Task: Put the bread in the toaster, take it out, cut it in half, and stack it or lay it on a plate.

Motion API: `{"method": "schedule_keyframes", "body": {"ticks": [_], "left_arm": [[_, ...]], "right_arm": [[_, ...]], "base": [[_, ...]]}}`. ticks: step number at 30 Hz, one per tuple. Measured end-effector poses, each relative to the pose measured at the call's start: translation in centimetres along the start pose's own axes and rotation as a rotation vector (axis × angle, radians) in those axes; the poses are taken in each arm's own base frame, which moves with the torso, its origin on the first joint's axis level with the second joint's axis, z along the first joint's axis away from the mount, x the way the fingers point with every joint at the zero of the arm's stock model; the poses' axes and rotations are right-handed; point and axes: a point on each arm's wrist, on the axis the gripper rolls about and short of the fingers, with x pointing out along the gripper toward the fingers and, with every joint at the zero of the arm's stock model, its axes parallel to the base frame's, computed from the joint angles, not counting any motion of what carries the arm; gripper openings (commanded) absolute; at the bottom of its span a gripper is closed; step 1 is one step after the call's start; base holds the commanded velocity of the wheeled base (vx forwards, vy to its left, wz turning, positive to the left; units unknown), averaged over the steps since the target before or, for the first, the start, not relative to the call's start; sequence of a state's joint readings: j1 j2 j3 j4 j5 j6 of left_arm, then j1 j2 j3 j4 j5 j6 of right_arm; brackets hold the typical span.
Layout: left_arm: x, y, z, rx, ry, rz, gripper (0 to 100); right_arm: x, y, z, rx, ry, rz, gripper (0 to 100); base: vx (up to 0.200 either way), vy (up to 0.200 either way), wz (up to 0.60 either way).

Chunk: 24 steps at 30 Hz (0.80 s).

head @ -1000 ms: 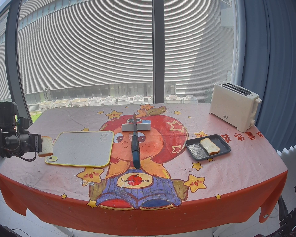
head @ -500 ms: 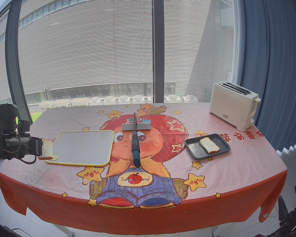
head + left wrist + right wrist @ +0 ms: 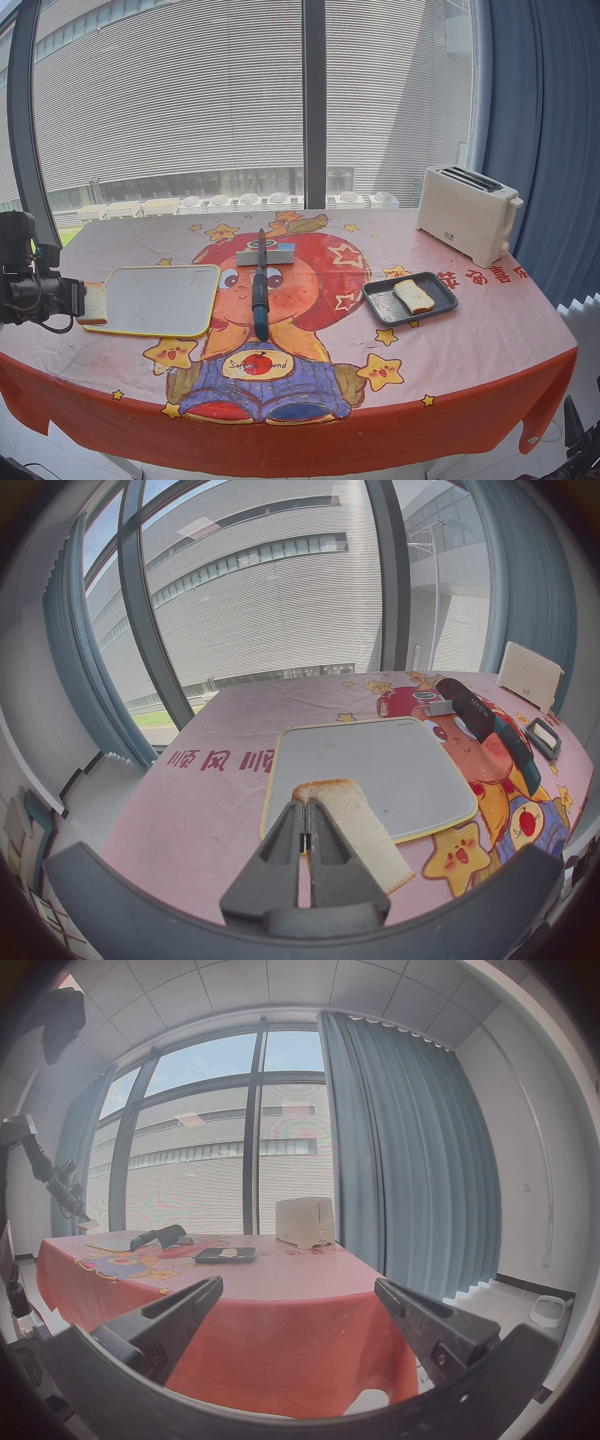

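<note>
One slice of bread [image 3: 359,830] is pinched in the left gripper [image 3: 306,805], at the 9 o'clock edge of the cutting board [image 3: 156,300]. At 3 o'clock from the board lies the knife [image 3: 259,294], further the plate [image 3: 387,307] with a second slice [image 3: 413,295]. From the plate, the toaster [image 3: 465,212] stands at 1 o'clock. The right gripper [image 3: 297,1284] is spread wide, well apart from them
</note>
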<state>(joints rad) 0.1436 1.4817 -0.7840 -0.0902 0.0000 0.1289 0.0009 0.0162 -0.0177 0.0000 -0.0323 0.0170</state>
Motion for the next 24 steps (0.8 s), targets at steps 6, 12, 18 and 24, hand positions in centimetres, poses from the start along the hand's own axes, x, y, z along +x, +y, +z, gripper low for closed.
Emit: {"method": "schedule_keyframes", "body": {"ticks": [6, 12, 18, 24], "left_arm": [[-0.17, 0.07, 0.11, -0.003, -0.007, 0.003, 0], [-0.32, 0.1, 0.16, -0.003, -0.013, 0.004, 0], [-0.4, 0.1, 0.13, -0.003, -0.014, 0.005, 0], [-0.39, 0.09, 0.11, -0.002, -0.013, 0.004, 0]], "right_arm": [[0.0, 0.0, 0.0, 0.0, 0.0, 0.001, 100], [0.0, 0.0, 0.0, 0.0, 0.0, 0.0, 100], [0.0, 0.0, -0.02, 0.0, 0.001, 0.0, 100], [0.01, 0.0, -0.02, 0.0, 0.001, 0.0, 100]], "base": [[0.0, -0.2, 0.0], [0.0, -0.2, 0.0], [0.0, -0.2, 0.0], [0.0, -0.2, 0.0]]}}
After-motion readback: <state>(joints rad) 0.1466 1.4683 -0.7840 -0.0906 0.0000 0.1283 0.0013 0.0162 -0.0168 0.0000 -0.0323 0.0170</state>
